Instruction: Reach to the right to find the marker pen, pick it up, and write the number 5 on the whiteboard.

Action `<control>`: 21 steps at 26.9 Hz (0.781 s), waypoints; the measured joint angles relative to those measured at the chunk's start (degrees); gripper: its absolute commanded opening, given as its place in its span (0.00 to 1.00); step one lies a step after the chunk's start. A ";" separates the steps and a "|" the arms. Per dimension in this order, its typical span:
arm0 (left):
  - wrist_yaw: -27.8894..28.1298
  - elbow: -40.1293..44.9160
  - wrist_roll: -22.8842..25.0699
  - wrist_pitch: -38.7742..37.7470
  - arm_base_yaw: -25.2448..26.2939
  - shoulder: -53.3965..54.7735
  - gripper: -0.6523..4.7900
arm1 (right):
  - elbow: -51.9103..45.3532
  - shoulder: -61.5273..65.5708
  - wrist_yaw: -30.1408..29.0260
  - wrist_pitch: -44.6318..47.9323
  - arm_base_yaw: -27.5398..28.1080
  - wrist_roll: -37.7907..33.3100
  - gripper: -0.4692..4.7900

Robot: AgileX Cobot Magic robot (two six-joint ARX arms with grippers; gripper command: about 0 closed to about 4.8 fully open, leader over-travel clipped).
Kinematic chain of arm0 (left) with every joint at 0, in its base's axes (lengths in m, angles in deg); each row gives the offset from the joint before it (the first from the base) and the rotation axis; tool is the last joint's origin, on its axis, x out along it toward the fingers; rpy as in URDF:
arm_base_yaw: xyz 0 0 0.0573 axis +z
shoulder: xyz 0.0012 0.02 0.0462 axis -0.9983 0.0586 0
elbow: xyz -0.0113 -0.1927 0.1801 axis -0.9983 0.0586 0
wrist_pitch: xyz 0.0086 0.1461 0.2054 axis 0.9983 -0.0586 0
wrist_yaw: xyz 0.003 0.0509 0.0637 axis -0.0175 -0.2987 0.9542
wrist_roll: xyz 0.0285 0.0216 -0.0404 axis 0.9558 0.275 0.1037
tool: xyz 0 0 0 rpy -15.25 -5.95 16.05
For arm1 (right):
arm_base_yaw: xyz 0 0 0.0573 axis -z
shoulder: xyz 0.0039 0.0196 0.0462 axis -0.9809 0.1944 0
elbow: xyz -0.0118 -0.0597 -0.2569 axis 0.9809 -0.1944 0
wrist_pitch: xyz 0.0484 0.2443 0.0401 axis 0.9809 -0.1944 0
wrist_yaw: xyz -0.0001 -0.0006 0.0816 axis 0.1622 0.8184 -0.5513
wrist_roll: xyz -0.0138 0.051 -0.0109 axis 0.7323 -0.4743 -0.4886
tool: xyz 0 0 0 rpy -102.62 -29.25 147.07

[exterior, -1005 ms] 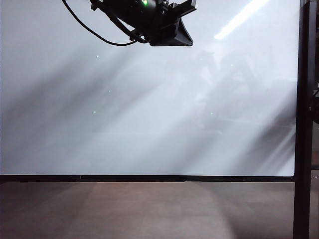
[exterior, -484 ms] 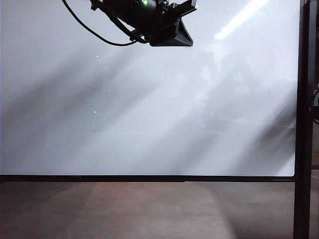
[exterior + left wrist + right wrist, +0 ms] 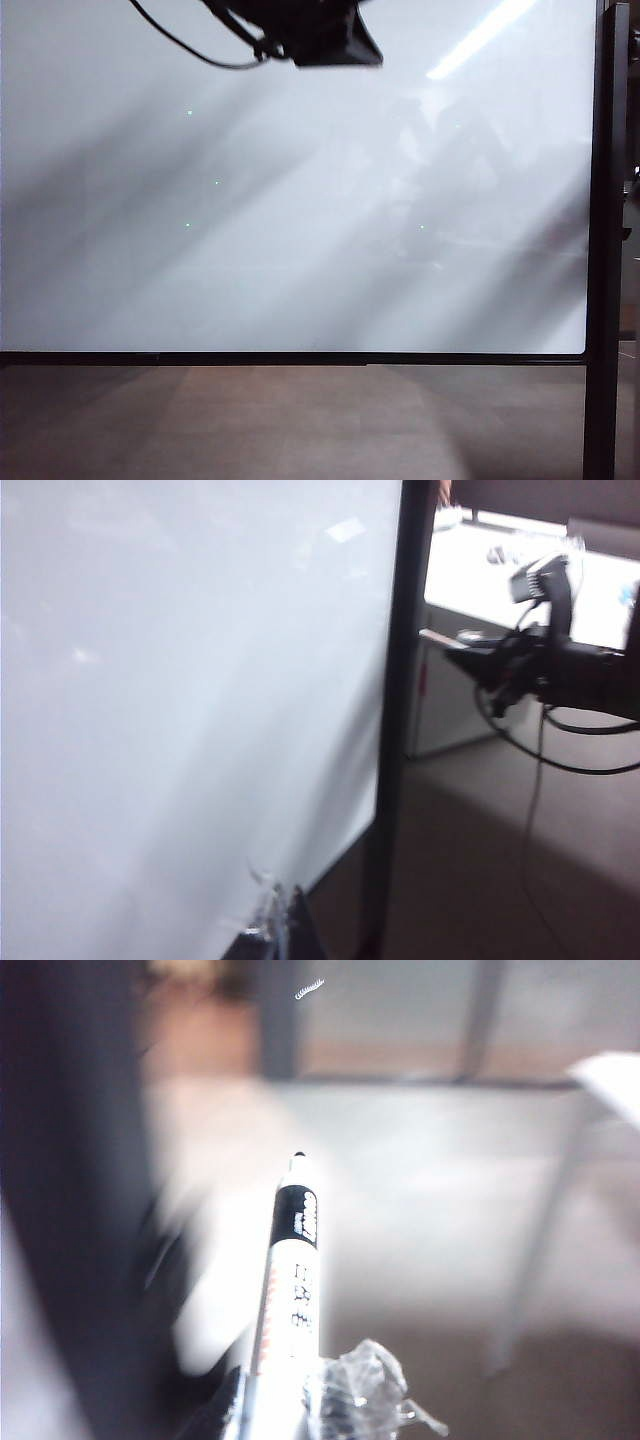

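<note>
The whiteboard (image 3: 300, 220) fills the exterior view, and no number 5 shows on it. My left gripper (image 3: 325, 40) hangs as a black block at the board's top edge. The left wrist view shows only the tips of that gripper (image 3: 285, 935), close against the board (image 3: 180, 680). My right gripper (image 3: 290, 1410) is shut on the marker pen (image 3: 290, 1280), a white barrel with a black band and a dark tip pointing away from the wrist. One of its fingertips (image 3: 360, 1390) is wrapped in clear tape. Beyond the board's side post, the left wrist view catches the right arm (image 3: 560, 670).
The black upright post (image 3: 603, 200) stands at the board's right side, with the dark bottom rail (image 3: 300, 357) over brown floor. Behind the post is a white desk (image 3: 520, 570). A black cable (image 3: 540, 750) loops down from the right arm.
In the exterior view the left gripper has risen, and more of it is now cut off by the top edge. The board looks the same.
</note>
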 measured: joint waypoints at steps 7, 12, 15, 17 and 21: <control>13.99 -0.22 -0.02 -9.97 -0.02 -12.68 0.11 | -12.72 -30.27 13.62 -21.88 -0.20 -2.67 0.08; 18.67 -1.05 0.00 -16.74 0.83 -17.38 0.11 | -12.37 -52.54 11.69 -38.69 -9.73 -2.60 0.08; 18.64 -1.05 0.00 -18.47 0.85 -17.88 0.11 | -12.24 -56.28 11.63 -41.55 -20.50 -2.60 0.08; 18.64 -1.05 0.02 -19.80 0.79 -17.99 0.11 | -12.17 -55.91 11.87 -41.64 -26.84 -2.60 0.08; 18.78 -1.05 0.02 -21.35 0.87 -18.03 0.11 | -12.20 -51.56 15.87 -41.51 -36.59 -1.81 0.08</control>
